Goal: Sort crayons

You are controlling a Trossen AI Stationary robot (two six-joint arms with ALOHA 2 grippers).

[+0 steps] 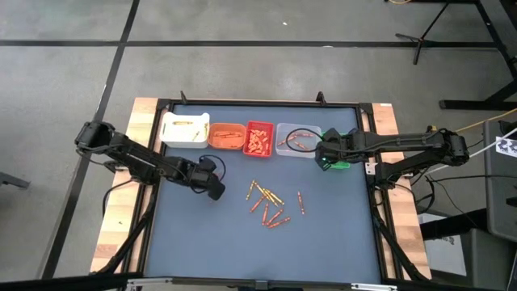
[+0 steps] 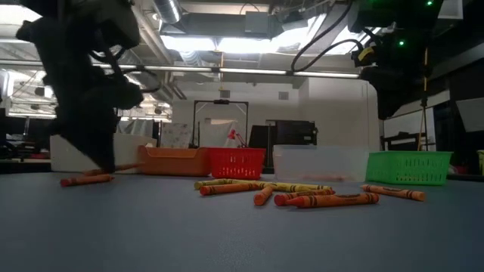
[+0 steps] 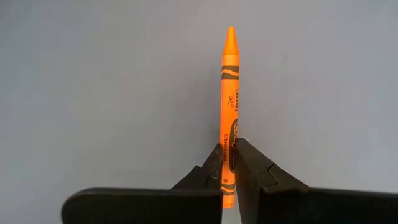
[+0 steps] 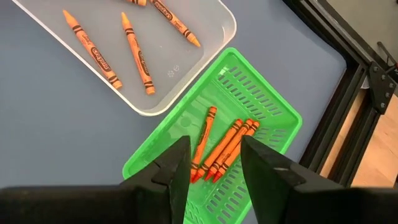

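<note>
Down low, left hand [image 3: 228, 168] pinches an orange crayon [image 3: 229, 93]; right hand [image 4: 214, 163] gapes above green bin [image 4: 273, 118]

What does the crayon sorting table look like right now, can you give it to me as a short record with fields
left gripper: shut on an orange crayon, low over the mat, left of the loose pile
right gripper: open, empty, above the green bin
green bin contents: several orange crayons
clear bin: a few orange crayons inside
other bins: white bin, orange bin, red bin in the row at the far edge
loose crayons: a scattered pile on the mat, not yet sorted
</note>
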